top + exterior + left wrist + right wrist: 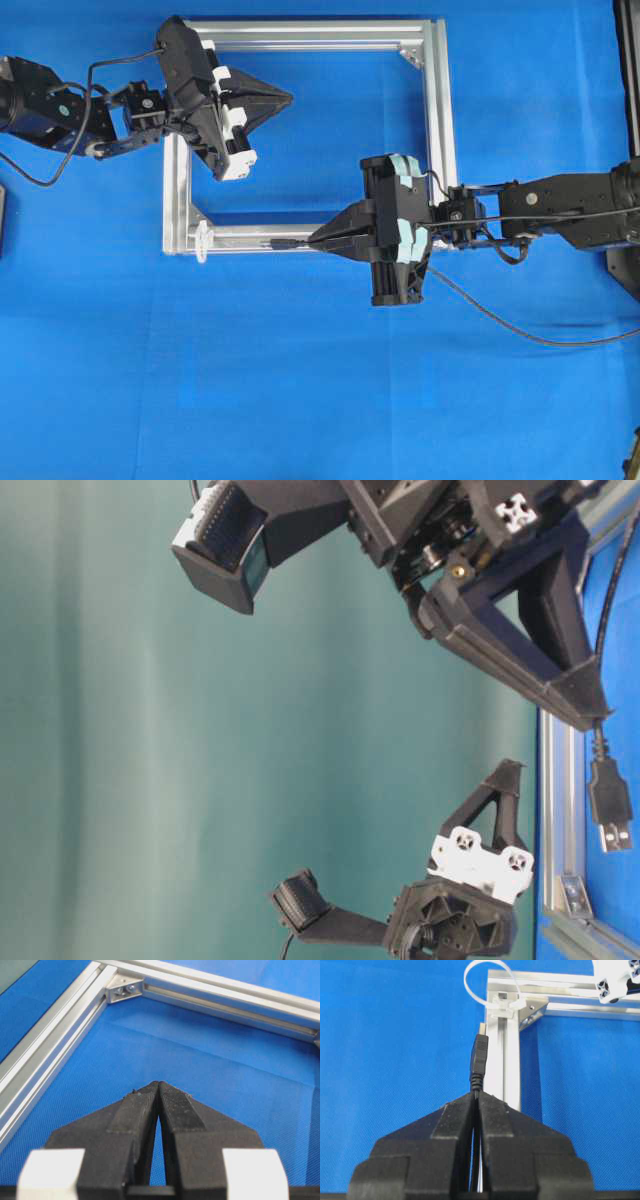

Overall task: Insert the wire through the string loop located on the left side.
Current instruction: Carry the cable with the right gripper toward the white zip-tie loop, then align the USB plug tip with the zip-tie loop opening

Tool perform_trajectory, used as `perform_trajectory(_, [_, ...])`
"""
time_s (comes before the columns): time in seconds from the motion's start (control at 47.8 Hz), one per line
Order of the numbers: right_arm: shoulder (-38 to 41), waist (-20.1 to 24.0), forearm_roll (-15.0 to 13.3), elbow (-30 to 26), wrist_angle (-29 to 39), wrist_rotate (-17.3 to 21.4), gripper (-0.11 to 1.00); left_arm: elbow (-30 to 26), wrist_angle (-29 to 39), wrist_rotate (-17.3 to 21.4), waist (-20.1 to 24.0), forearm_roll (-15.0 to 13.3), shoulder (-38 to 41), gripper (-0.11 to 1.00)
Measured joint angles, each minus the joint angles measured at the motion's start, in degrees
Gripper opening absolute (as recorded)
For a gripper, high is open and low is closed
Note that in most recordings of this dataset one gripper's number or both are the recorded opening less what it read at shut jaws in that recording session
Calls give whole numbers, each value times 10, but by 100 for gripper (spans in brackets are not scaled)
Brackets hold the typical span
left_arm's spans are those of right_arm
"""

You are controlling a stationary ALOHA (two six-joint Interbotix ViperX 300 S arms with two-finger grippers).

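The wire [283, 243] is a thin black cable ending in a small plug with a silvery tip. My right gripper [314, 241] is shut on it just behind the plug. In the right wrist view the plug [480, 1055] sticks out past the gripper [477, 1095] and points at the string loop [487, 982], a short way short of it. The whitish loop [203, 240] stands at the near-left corner of the silver frame [436, 120]. My left gripper [288, 97] hovers shut with nothing in it over the frame's far-left part; its closed fingertips [159, 1085] hang above blue cloth.
The rest of the wire [520, 330] trails off to the right across the blue cloth. Metal corner brackets [122, 990] sit inside the frame's corners. In the table-level view the plug [610, 805] hangs beside the frame rail [560, 810].
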Motion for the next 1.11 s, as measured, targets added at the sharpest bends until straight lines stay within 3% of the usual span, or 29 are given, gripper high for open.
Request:
perform_trajectory(0.733, [129,-17,-1,-127,0,-1,0,1,0,0,0,0,-6,0])
perform_trajectory(1.11, [134,-17,-1,-136,1,-1,0,3,0,0,0,0,-6,0])
